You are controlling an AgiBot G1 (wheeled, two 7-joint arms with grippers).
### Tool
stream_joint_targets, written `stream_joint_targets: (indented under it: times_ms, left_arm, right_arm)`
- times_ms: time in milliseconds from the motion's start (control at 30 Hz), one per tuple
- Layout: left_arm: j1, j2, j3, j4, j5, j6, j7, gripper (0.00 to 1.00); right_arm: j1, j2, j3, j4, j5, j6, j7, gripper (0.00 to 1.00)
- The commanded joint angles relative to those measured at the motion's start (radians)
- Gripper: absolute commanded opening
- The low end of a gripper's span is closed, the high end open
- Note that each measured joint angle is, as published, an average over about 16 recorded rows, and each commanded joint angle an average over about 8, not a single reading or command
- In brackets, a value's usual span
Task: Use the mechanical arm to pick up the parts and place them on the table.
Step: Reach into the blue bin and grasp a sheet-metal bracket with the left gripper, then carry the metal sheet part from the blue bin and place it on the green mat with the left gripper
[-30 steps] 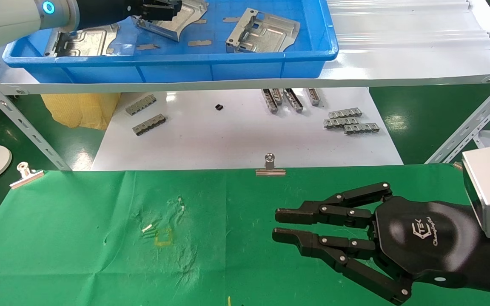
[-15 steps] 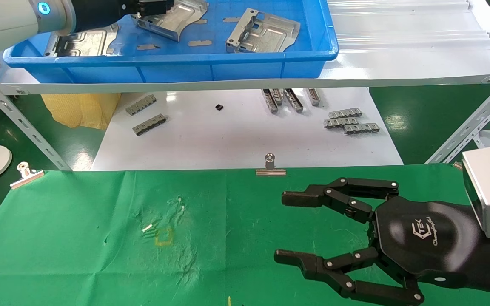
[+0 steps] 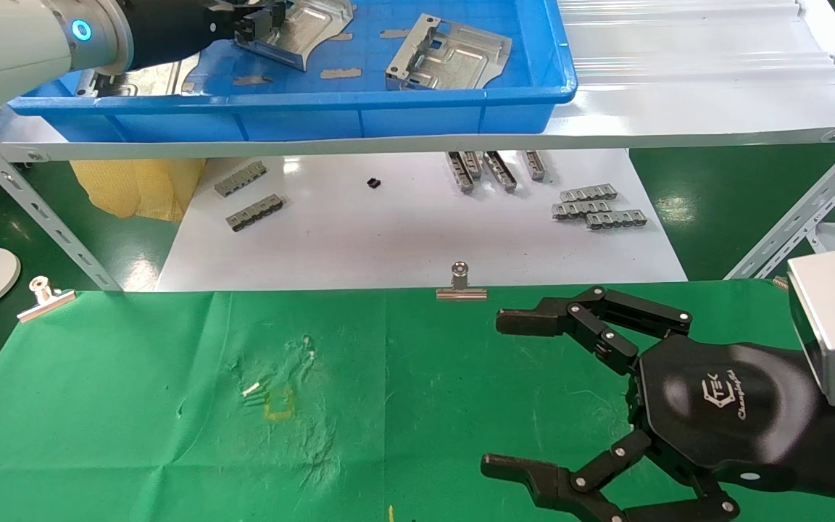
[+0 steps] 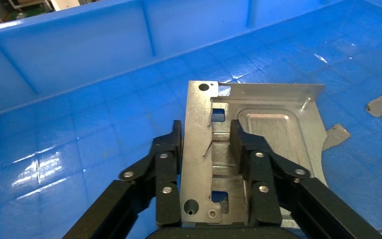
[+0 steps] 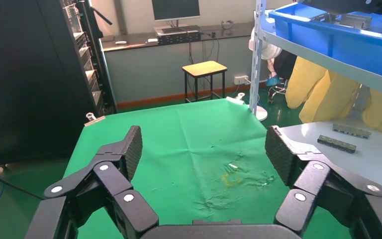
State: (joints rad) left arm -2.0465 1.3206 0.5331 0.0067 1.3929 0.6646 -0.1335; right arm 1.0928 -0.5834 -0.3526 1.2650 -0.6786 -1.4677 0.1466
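Three silvery parts lie in the blue bin (image 3: pixel 316 119) on the shelf. My left gripper (image 3: pixel 243 18) reaches into the bin and is closing on the bent-up edge flange of the middle part (image 3: pixel 309 25). In the left wrist view one finger (image 4: pixel 169 149) is at its outer edge and the other rests inside on the part (image 4: pixel 273 124), with the left gripper (image 4: pixel 205 127) straddling the flange. Another part (image 3: pixel 454 54) lies to the right, and a third (image 3: pixel 149 72) is half hidden behind my arm. My right gripper (image 3: pixel 493 391) hovers wide open over the green table (image 3: pixel 135 406), holding nothing.
Below the shelf, a white board (image 3: pixel 403 239) carries small grey slotted bars (image 3: pixel 595 206). Binder clips (image 3: pixel 460 284) pin the cloth's far edge. Slanted shelf legs (image 3: pixel 33 210) stand at both sides. In the right wrist view, the right gripper (image 5: pixel 204 144) frames bare green cloth (image 5: pixel 199 149).
My right gripper has opened from nearly shut to wide open. The left arm has dropped lower in the bin onto the part's flange; the part itself has not shifted.
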Motion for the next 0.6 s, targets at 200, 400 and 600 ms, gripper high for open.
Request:
stream_joint_targets:
  times_ms: [200, 400, 600]
  left_arm:
    - [0.004, 0.001, 0.002, -0.007, 0.002, -0.008, -0.007, 0.00]
    - [0.000, -0.010, -0.018, -0.039, -0.026, 0.012, 0.012, 0.00]
    - [-0.005, -0.060, -0.052, -0.085, -0.078, 0.135, 0.082, 0.00]
  right_arm:
    - [0.000, 0.000, 0.000, 0.000, 0.000, 0.000, 0.000, 1.00]
    - [0.000, 0.000, 0.000, 0.000, 0.000, 0.000, 0.000, 1.00]
    - [0.000, 0.000, 0.000, 0.000, 0.000, 0.000, 0.000, 1.00]
